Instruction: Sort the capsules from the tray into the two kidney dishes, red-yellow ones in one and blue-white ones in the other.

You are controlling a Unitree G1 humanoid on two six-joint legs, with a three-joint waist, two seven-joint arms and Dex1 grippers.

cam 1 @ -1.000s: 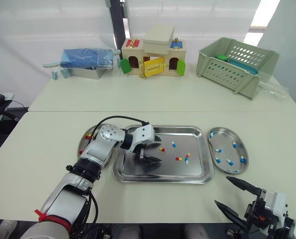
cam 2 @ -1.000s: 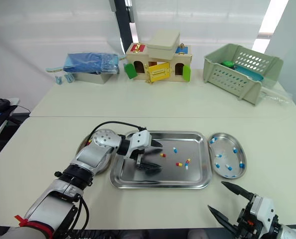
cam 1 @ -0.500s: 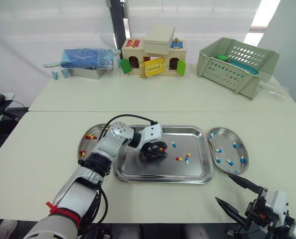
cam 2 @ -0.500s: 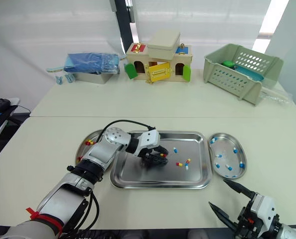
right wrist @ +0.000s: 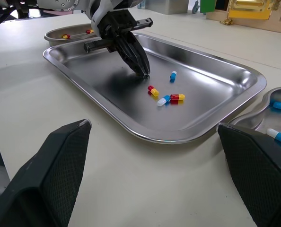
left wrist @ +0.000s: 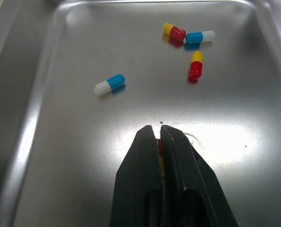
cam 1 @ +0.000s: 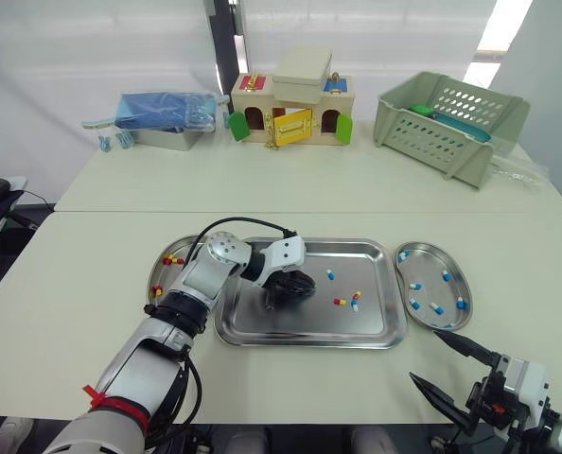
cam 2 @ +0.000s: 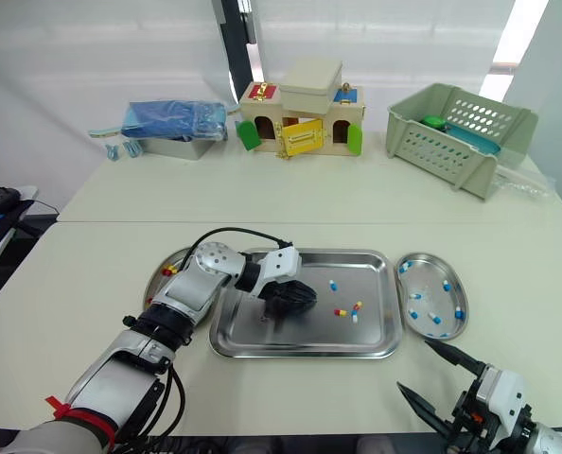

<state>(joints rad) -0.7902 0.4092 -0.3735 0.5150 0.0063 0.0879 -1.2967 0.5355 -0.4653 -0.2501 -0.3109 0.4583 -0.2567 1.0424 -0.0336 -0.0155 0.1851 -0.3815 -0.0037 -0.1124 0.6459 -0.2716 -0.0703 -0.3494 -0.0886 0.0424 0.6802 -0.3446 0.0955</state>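
Note:
My left gripper (cam 1: 293, 285) is low over the middle of the steel tray (cam 1: 376, 333), shut on a red-yellow capsule (left wrist: 160, 153) that peeks out between its black fingers (left wrist: 141, 156). Loose in the tray lie a blue-white capsule (left wrist: 109, 85) and, further right, two red-yellow ones (left wrist: 174, 31) with another blue-white one (left wrist: 200, 36). The left kidney dish (cam 1: 160, 272) holds red-yellow capsules. The right kidney dish (cam 1: 430, 260) holds several blue-white ones. My right gripper (cam 1: 423, 356) hangs open near the table's front edge, right of the tray, holding nothing.
On the far table stand a wooden toy house (cam 1: 290, 109), a green plastic basket (cam 1: 451, 118) at the right and a blue pack on a metal box (cam 1: 165, 113) at the left.
My left gripper shifted slightly over the tray and closed on a red-yellow capsule that lay there. The right gripper stayed put.

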